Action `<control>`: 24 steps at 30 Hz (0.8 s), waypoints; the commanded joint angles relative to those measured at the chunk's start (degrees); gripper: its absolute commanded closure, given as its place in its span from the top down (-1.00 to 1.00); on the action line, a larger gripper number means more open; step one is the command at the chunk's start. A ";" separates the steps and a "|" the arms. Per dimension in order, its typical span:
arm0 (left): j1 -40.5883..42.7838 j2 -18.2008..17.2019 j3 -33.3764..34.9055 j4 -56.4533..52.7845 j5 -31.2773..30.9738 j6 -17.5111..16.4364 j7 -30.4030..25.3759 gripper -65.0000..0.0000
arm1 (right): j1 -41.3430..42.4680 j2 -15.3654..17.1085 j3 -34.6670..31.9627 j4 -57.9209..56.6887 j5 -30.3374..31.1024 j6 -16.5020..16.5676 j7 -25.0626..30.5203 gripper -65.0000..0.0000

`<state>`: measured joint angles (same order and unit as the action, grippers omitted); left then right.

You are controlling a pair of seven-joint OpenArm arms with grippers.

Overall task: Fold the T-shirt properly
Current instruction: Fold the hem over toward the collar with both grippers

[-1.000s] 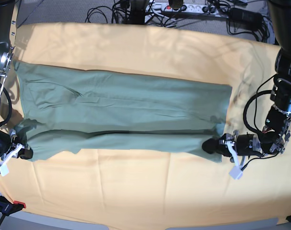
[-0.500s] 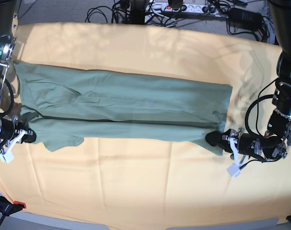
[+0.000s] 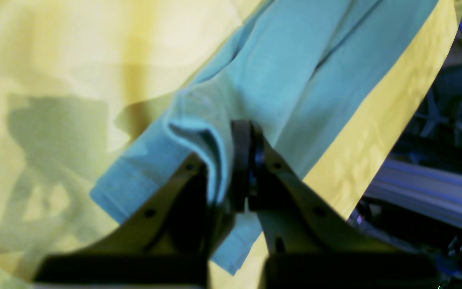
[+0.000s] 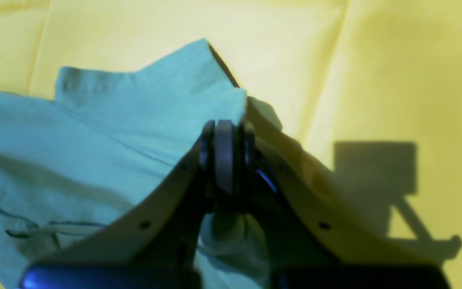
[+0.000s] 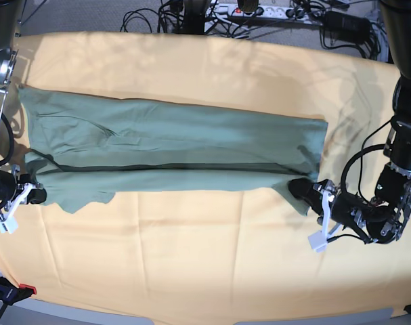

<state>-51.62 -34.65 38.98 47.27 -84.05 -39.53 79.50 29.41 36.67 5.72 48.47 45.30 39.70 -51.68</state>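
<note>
The sage-green T-shirt [image 5: 171, 152] lies lengthwise across the yellow-orange cloth [image 5: 191, 257], with its near long edge lifted and doubled over toward the back. My left gripper [image 5: 300, 188] is shut on the shirt's near right corner. In the left wrist view, a bunched fold of the shirt [image 3: 295, 60] is pinched between the closed jaws of that gripper [image 3: 231, 168]. My right gripper [image 5: 36, 196] is shut on the near left corner. In the right wrist view, its closed jaws [image 4: 225, 156] hold the shirt's edge [image 4: 114, 132].
Cables and a power strip [image 5: 259, 10] lie beyond the table's back edge. A red-tipped clamp [image 5: 15, 292] sits at the front left corner. The yellow-orange cloth covers the table in front of the shirt.
Both grippers have carried the shirt's near edge toward the back, narrowing the visible band. The near left flap has drawn in as well.
</note>
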 commanded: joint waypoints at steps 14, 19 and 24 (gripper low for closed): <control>-2.05 -1.42 -0.55 0.63 -0.95 0.66 0.50 -1.00 | 1.70 2.89 -1.18 0.98 0.96 0.30 0.02 -1.00; -0.74 -1.55 -0.52 0.63 -0.95 2.08 0.50 -1.00 | 1.73 2.86 -3.67 0.98 0.96 0.30 0.04 -1.00; 1.16 -1.57 -0.52 0.63 -0.95 2.05 0.50 -1.00 | 1.73 2.86 -5.86 0.98 0.90 0.30 0.00 -1.00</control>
<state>-48.49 -35.42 38.98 47.27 -84.07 -37.52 79.57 29.39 38.06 -0.47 48.49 45.50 39.72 -52.56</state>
